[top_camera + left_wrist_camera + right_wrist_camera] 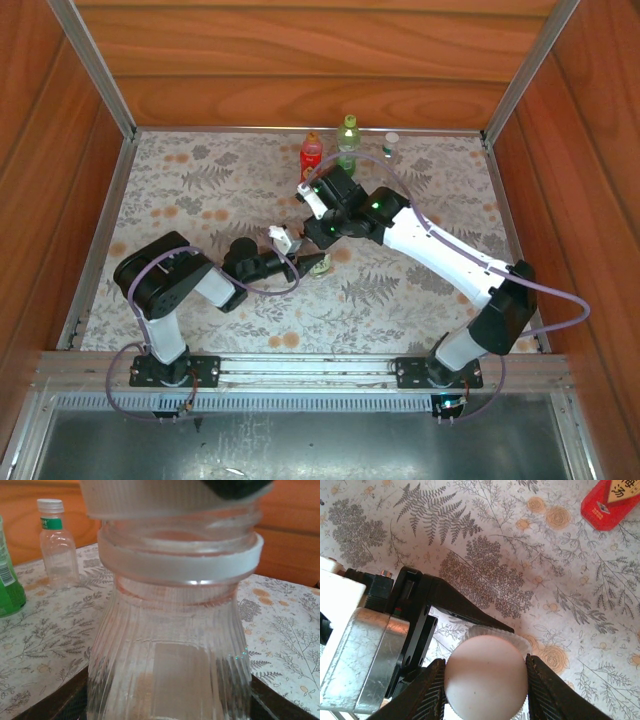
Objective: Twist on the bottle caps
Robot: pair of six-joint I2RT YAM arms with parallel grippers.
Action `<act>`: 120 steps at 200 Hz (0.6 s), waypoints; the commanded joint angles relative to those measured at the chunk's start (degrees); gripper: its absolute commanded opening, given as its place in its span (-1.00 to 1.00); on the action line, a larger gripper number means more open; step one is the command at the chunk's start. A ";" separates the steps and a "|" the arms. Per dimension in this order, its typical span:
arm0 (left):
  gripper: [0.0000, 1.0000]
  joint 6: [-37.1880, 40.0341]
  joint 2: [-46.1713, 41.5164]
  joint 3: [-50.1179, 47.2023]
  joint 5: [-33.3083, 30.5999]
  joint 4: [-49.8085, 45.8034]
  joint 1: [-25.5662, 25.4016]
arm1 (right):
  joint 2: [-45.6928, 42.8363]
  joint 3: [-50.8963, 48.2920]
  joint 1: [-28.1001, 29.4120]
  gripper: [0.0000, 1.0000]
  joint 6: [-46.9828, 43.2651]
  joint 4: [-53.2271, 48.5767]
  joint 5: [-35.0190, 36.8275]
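A clear ribbed bottle stands upright in my left gripper, which is shut on its body; the bottle is at mid-table. A white bottle cap sits on its neck, just above the white neck ring. My right gripper comes down from above and is shut on this cap, one ribbed finger on each side. Along the back edge stand a red bottle, a green bottle and a small clear bottle with a green label, its white cap on.
The floral tablecloth covers the table, with wooden walls on three sides. Metal rails run along the left and right edges. The left gripper's black finger lies right under the right gripper.
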 commanded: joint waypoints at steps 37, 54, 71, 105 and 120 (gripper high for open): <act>0.13 -3.75 1.13 2.15 0.96 -0.83 0.45 | -1.86 -5.77 1.52 -0.16 -1.70 1.56 -0.59; 0.13 -3.08 1.02 2.26 1.23 -1.21 0.52 | -1.56 -5.31 1.58 -0.12 -1.72 1.44 -0.23; 0.13 -2.20 0.76 2.28 1.39 -2.19 0.49 | -1.82 -5.17 1.58 -0.11 -1.72 2.02 0.70; 0.13 -1.53 0.03 2.39 1.31 -4.02 0.51 | -3.14 -6.66 1.51 -0.12 -1.37 4.12 2.70; 0.13 -1.48 -0.17 2.49 1.34 -4.39 0.49 | -3.12 -6.91 1.45 -0.12 -1.05 4.31 3.37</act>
